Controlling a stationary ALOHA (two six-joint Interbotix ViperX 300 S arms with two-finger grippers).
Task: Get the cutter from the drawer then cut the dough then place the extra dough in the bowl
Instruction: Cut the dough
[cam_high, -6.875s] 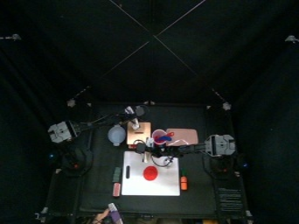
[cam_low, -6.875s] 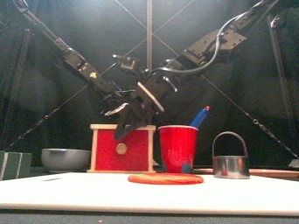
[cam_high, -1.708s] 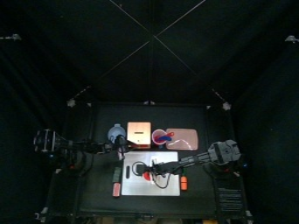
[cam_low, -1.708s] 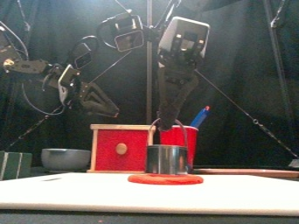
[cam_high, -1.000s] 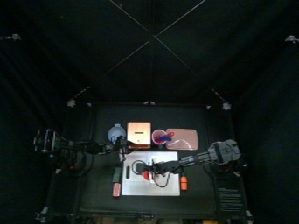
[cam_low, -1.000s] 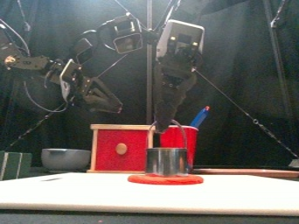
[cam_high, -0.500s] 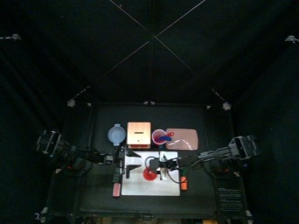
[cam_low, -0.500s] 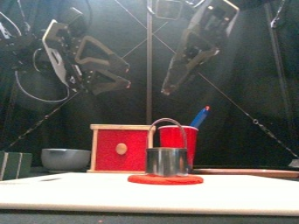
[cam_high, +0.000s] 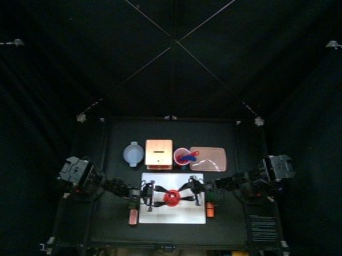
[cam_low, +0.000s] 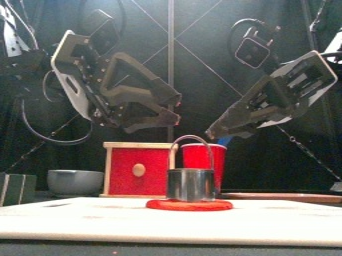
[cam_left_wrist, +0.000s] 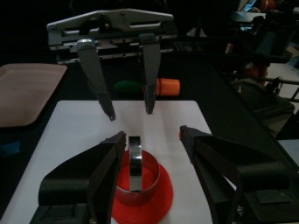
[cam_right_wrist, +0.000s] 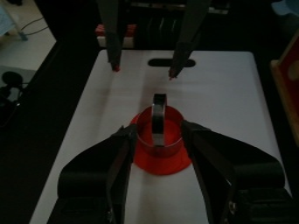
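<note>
since earlier frames: right end effector has let go of cutter handle and backed off; left end effector has swung in opposite. both gape wide, empty, flanking cutter. cutter stands alone, resting on red dough on white board. likely staging to peel outer ring for bowl at back left.

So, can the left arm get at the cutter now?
Probably yes: the left gripper hovers open up beside the cutter, which stands on the dough, nothing between them; the right gripper hangs opposite.
</note>
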